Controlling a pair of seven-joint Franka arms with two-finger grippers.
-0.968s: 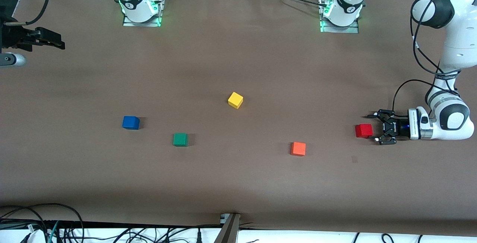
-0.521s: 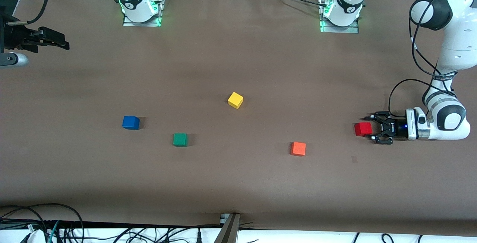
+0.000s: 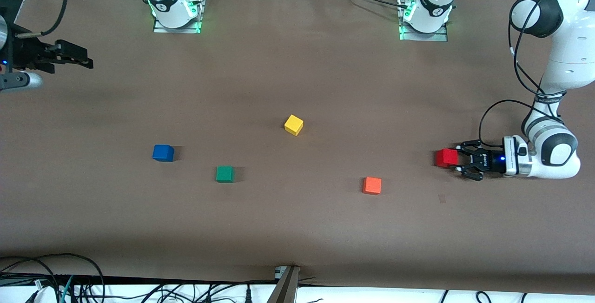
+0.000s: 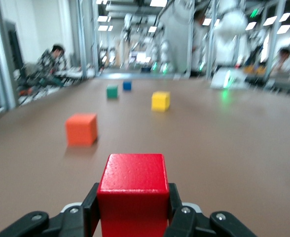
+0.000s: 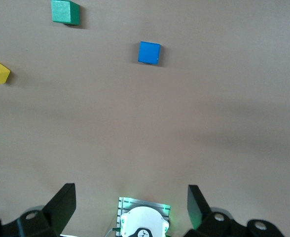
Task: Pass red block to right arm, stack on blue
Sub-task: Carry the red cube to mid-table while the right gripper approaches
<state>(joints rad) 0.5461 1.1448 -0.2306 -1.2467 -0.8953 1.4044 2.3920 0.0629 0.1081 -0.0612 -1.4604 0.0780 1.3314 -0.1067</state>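
Pinching the red block [image 3: 446, 157] in the right half of the front view, the left gripper [image 3: 458, 160] is pressed onto its sides. The blue cube [image 3: 163, 153] lies at centre-left; the spread right gripper [image 3: 76, 55], waiting upper left, is nearer it.

The left wrist view cuts off the red block's [image 4: 133, 192] lower part and the left gripper's [image 4: 133, 223] fingers at the bottom edge. In the front view, the right arm [image 3: 18, 59] runs off the picture's edge. Distant blocks in the left wrist view are blurred.
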